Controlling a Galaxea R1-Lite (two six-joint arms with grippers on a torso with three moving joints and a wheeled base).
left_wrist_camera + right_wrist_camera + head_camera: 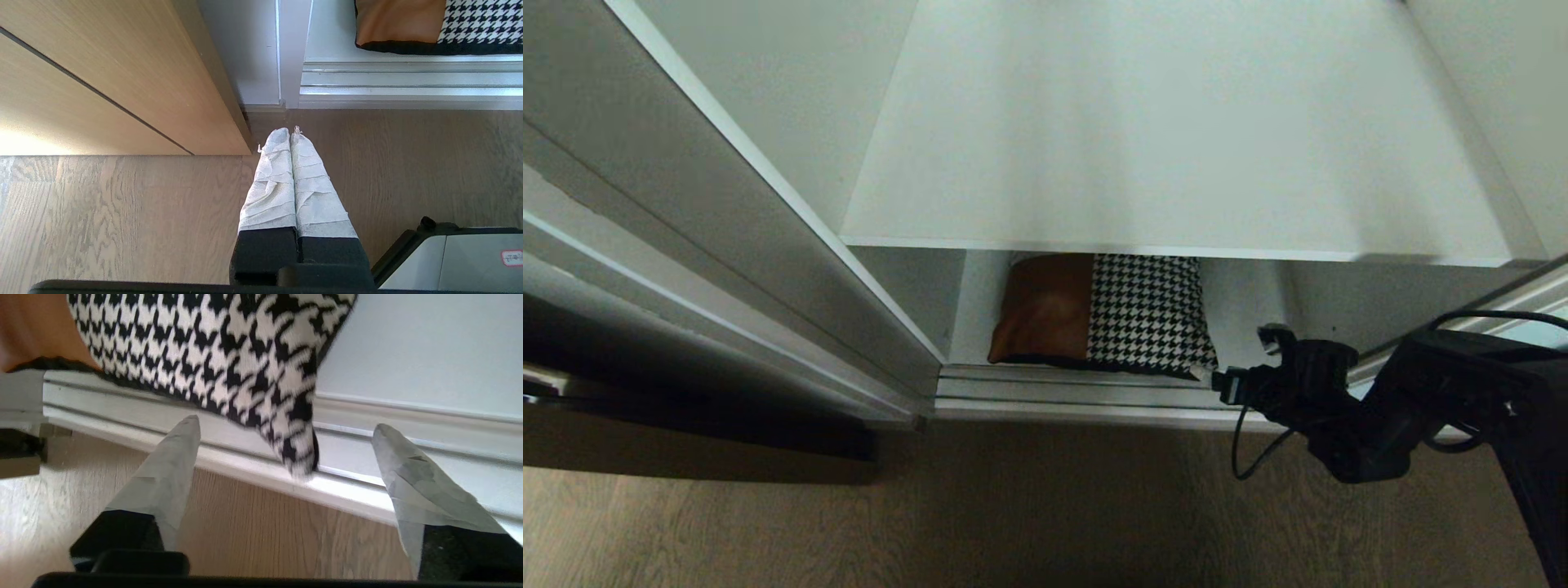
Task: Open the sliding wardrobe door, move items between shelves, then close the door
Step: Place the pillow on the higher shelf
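Right wrist view recorded the right gripper (286,449) with jaws spread wide and empty, the houndstooth corner of the cushion (229,355) lying between and just beyond them, overhanging the door track (367,416). Head view placed that cushion on the bottom shelf (1241,302), under the upper shelf (1176,147). Left gripper (291,134) hung over the wood floor (122,212), jaws pressed together, holding nothing.
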